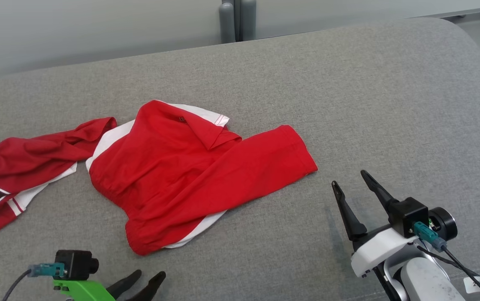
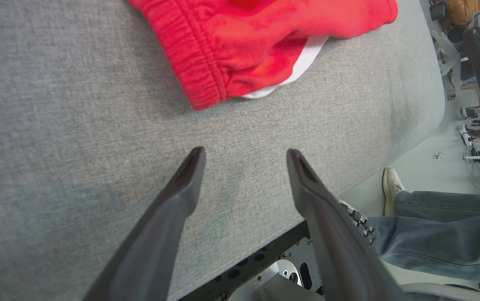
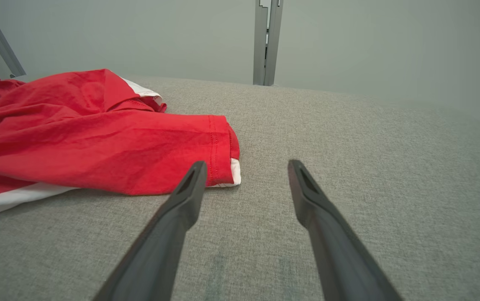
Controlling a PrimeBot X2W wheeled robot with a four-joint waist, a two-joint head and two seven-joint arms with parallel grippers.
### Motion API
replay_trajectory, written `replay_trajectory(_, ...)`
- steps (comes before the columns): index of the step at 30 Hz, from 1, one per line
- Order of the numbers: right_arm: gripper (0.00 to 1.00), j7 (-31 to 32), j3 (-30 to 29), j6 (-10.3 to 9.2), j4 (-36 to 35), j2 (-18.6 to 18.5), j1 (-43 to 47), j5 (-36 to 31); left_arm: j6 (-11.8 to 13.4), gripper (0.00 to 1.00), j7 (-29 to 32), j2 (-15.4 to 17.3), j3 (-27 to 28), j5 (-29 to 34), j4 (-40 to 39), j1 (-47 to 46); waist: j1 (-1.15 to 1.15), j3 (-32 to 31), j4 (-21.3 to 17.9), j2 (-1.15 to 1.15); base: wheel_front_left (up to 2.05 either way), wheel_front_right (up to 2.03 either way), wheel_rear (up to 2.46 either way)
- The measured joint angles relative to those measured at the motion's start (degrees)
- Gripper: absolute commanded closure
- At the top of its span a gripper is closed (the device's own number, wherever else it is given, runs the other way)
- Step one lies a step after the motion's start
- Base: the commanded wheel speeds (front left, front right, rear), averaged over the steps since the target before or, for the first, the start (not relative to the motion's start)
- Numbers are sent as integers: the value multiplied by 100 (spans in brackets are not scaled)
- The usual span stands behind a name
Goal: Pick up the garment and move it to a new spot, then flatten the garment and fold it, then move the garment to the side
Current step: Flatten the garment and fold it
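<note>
Grey fabric covers the surface (image 1: pixel 369 92), with a pale wall behind. One red garment (image 1: pixel 189 171) with white trim lies folded over itself left of centre. A second red cloth (image 1: pixel 18 167) with lettering touches it at the far left. Two grippers hover, both spread wide and empty: the left gripper (image 1: pixel 150 274) just short of the garment's waistband, the right gripper (image 1: pixel 348 177) beside its leg end. One leg (image 2: pixel 445 225) in jeans stands by the surface.
</note>
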Motion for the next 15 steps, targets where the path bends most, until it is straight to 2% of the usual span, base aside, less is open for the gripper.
replay_trajectory(8,0,0,177,66,0,15,-34,-36,-105,0,-999,-116,-172,1139,409,-168,0,37,12,0,0,0,0)
replay_trajectory(15,0,0,194,100,30,22,-42,-36,-148,0,-1752,-396,-400,1695,890,-344,0,74,-146,0,0,0,0)
